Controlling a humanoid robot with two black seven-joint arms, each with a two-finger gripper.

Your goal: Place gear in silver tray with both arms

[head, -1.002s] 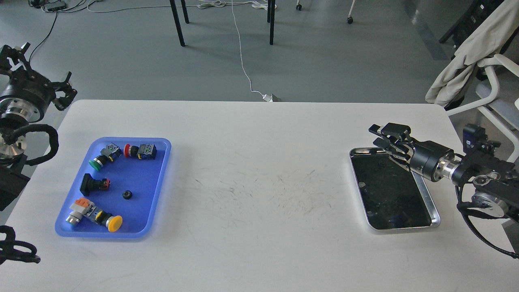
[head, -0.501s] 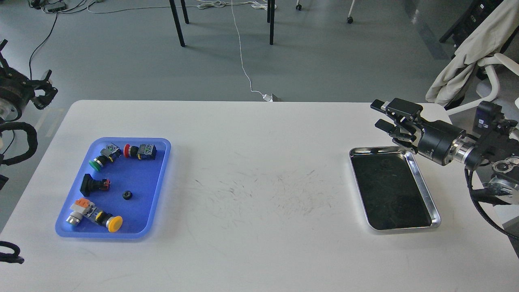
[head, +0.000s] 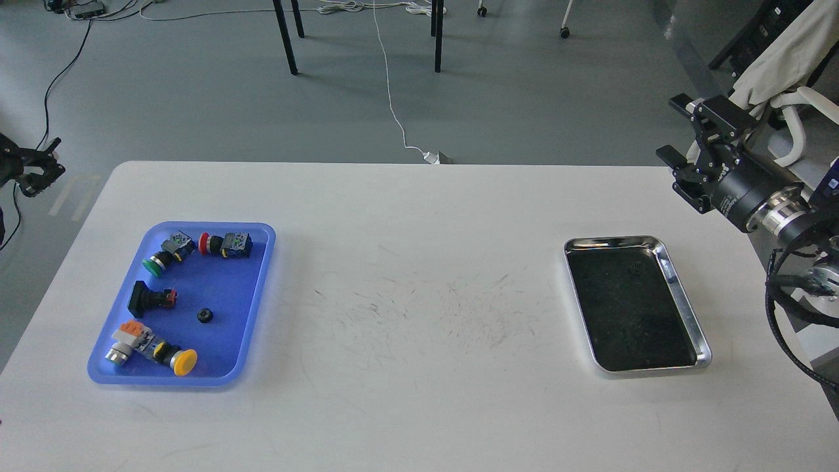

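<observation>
The gear (head: 205, 315) is a small black toothed ring lying in the blue plastic tray (head: 252, 308) at the left of the table. The silver tray (head: 615, 243) sits at the right, its dark bottom bare. My right gripper (head: 675, 129) is open and empty, raised above the table's far right corner, behind and to the right of the silver tray. My left gripper (head: 44, 168) is at the far left edge of the view, off the table, small and dark, its fingers apart and holding nothing.
The blue tray also holds several push-button switches: green (head: 155, 263), red (head: 205, 244), yellow (head: 185, 362) and a black one (head: 141, 298). A chair with a beige cloth (head: 786, 52) stands behind my right arm. Table legs and cables lie on the floor beyond.
My right gripper has risen from over the silver tray's far end and moved back to the right. My left gripper has pulled away to the left, off the table.
</observation>
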